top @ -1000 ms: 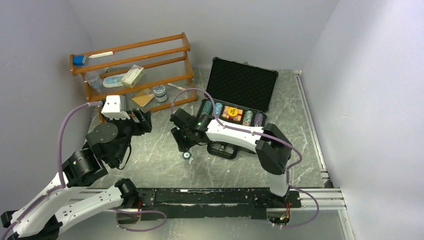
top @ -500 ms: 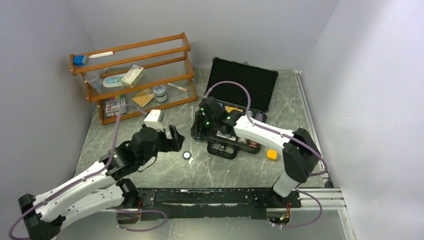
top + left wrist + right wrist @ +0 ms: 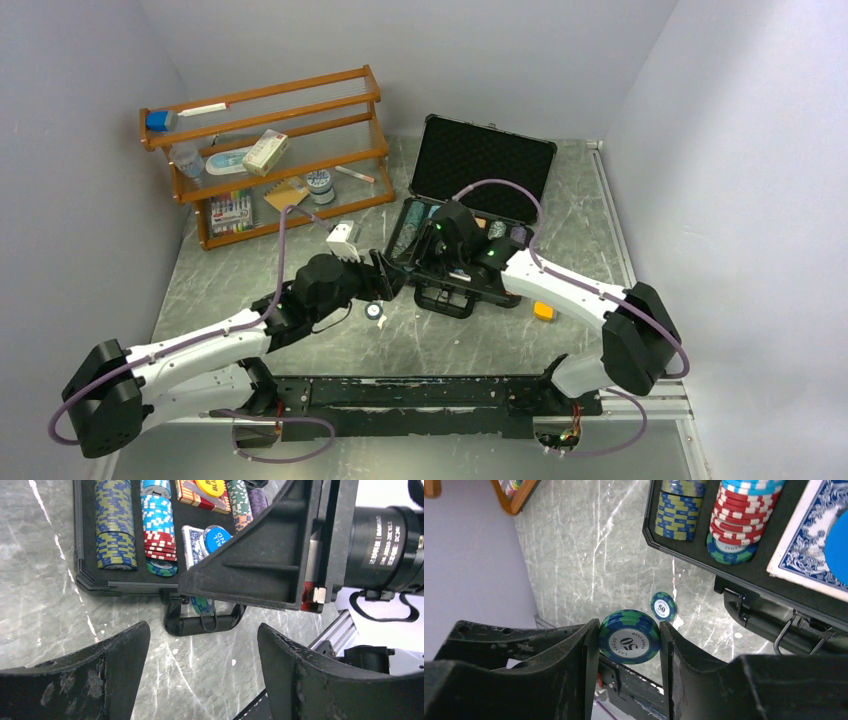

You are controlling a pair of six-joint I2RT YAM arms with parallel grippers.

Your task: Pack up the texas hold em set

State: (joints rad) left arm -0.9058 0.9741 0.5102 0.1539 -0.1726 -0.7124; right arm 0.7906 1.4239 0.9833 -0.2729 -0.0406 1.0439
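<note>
I see my right gripper [image 3: 629, 639] clenched on a single 50 chip [image 3: 629, 641] at the front edge of the one open case [image 3: 90, 582], one loose chip [image 3: 373, 312] lying on the tabletop [image 3: 589, 555] beneath, my left gripper [image 3: 203, 630] released near the handle [image 3: 185, 627], and two card decks [image 3: 192, 537] inside.

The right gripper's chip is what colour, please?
Poker chip: green with blue stripes, white centre; best in right wrist view.

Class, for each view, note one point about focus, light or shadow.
Top external: even, soft light, faint shadows on the grey marbled table. Left wrist: black foam-lined case sharp, near black fingers softer. Right wrist: the held green-and-blue striped chip reads sharp.
</note>
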